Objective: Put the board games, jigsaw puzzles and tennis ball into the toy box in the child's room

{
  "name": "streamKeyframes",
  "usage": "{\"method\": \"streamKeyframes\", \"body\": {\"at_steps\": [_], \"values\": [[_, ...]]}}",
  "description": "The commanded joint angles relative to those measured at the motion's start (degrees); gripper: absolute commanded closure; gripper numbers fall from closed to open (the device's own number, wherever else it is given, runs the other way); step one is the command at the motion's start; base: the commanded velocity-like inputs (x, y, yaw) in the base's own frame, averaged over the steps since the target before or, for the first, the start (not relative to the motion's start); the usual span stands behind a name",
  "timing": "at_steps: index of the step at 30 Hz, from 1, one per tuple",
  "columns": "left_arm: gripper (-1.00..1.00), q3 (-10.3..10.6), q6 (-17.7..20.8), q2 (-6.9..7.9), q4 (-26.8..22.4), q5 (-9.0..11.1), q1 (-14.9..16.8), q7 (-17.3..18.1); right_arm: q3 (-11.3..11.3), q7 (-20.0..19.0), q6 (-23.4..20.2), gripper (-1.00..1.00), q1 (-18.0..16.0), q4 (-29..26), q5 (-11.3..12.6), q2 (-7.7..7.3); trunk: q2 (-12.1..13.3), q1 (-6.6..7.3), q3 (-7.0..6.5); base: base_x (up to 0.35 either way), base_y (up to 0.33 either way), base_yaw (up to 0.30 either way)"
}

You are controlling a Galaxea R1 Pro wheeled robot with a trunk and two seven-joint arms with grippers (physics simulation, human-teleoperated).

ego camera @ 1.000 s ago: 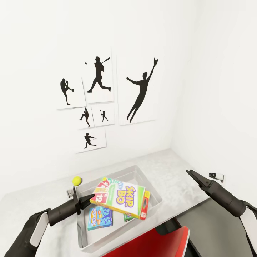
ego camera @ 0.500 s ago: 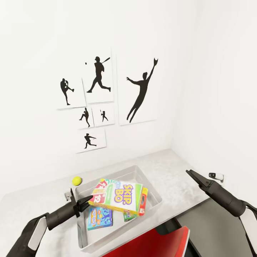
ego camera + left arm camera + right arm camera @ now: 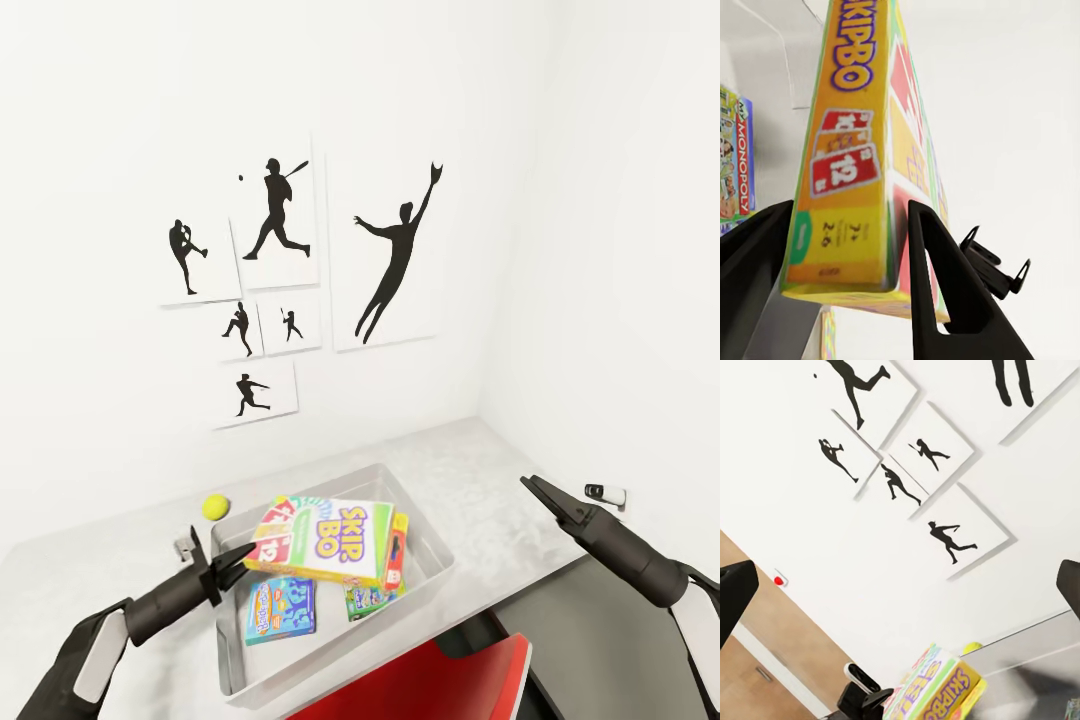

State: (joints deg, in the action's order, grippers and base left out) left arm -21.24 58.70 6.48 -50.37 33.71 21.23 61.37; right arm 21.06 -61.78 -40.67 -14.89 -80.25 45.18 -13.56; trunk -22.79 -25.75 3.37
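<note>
Head view, read from the left with the toy box [image 3: 425,585] as landmark: the tennis ball [image 3: 214,507] is seen on the table [image 3: 480,470] just beyond the box's far left corner, outside it. At the box's left rim the left gripper [image 3: 243,553] is seen with its fingers spread to either side of the near edge of the yellow-green-red Skip-Bo board game [image 3: 325,541]; the pads hold the cardboard. In the left wrist view the box end [image 3: 844,187] sits between the 2 dark fingers [image 3: 941,277]. The game is held up above the box, over a green board game [image 3: 367,597], with the blue board game [image 3: 281,609] flat on the box floor beside it. Well to the right of the box, the right gripper [image 3: 531,487] is held above the table, empty; it is parted wide.

Judged from this, the third game is being deposited. Next, a clean withdrawal is called for, then a reach for the ball.
</note>
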Motion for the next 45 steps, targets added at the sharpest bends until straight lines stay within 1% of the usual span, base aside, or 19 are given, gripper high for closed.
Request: {"method": "streamKeyframes", "body": {"at_steps": [1,2,5,7,8,10,13,17,20,23,27,33,39,45], "values": [[1.00,-0.1,0.2,-0.22,0.0,0.0,0.1,0.2,0.0,0.0,-0.4,-1.00,-0.1,0.0,0.3,0.00,-0.1,-0.04,0.13,0.000,0.000,0.000],[1.00,-0.1,0.2,-0.37,0.0,0.0,0.0,0.2,0.0,0.0,-0.4,-1.00,-0.1,0.0,0.3,0.01,-0.1,-0.04,0.13,0.000,0.000,0.000],[1.00,-0.4,0.0,-1.40,0.0,0.0,0.0,0.1,0.0,0.0,-0.4,-1.00,-0.1,0.0,0.3,0.02,-0.1,-0.04,0.13,0.000,0.000,0.000],[1.00,-1.2,-0.1,-2.59,0.0,0.0,0.0,-0.2,0.0,0.0,-0.4,-1.00,-0.1,0.0,0.3,0.03,-0.1,-0.04,0.13,0.000,0.000,0.000],[1.00,-1.4,-0.1,-2.87,-0.1,0.0,0.0,-0.3,-0.1,0.0,-0.4,-1.00,-0.1,0.0,0.3,0.03,-0.1,-0.04,0.13,0.000,0.000,0.000],[1.00,-2.4,-0.2,-3.95,-0.2,-0.1,0.0,-0.5,0.0,0.0,-0.4,-1.00,-0.1,0.0,0.3,0.03,-0.1,-0.04,0.13,0.000,0.000,0.000],[1.00,-3.0,-0.2,-4.70,-0.3,-0.2,0.0,-0.6,0.0,0.0,-0.4,-1.00,-0.1,0.0,0.3,0.02,-0.1,-0.04,0.13,0.000,0.000,0.000],[1.00,-3.8,-0.2,-5.00,-0.4,-0.2,-0.3,-0.6,0.0,0.0,-0.4,-1.00,-0.1,0.0,0.3,0.02,-0.1,-0.04,0.13,0.000,0.000,0.000],[1.00,-5.7,-0.3,-5.21,-1.2,-0.2,-1.0,-0.6,0.0,0.0,-0.4,-1.00,-0.1,0.0,0.3,0.02,-0.1,-0.04,0.13,0.000,0.000,0.000],[1.00,-6.8,-0.2,-5.74,-2.4,-0.2,-1.5,-0.6,0.0,0.0,-0.4,-1.00,-0.1,0.0,0.3,0.05,-0.1,-0.04,0.13,0.000,0.000,0.000],[1.00,-7.4,-0.2,-6.20,-4.3,-0.2,-2.9,-0.6,0.0,0.0,-0.4,-1.00,-0.1,0.0,0.3,0.03,-0.1,-0.04,0.13,0.000,0.000,0.000],[1.00,-8.0,-0.1,-6.44,-5.2,-0.4,-3.6,-0.8,0.0,0.0,-0.4,-1.00,-0.1,0.0,0.3,0.02,-0.1,-0.04,0.13,0.000,0.000,0.000],[1.00,-10.3,-0.1,-7.30,-5.5,-0.2,-3.7,-3.6,0.0,0.0,-0.4,-1.00,-0.1,0.0,0.3,0.02,-0.1,-0.04,0.13,0.000,0.000,0.000],[1.00,-11.0,0.0,-7.67,-5.7,-0.1,-3.9,-4.3,0.0,-0.1,-0.4,-1.00,-0.1,0.0,0.3,-0.05,-0.1,-0.04,0.13,0.000,0.000,0.000]]}}
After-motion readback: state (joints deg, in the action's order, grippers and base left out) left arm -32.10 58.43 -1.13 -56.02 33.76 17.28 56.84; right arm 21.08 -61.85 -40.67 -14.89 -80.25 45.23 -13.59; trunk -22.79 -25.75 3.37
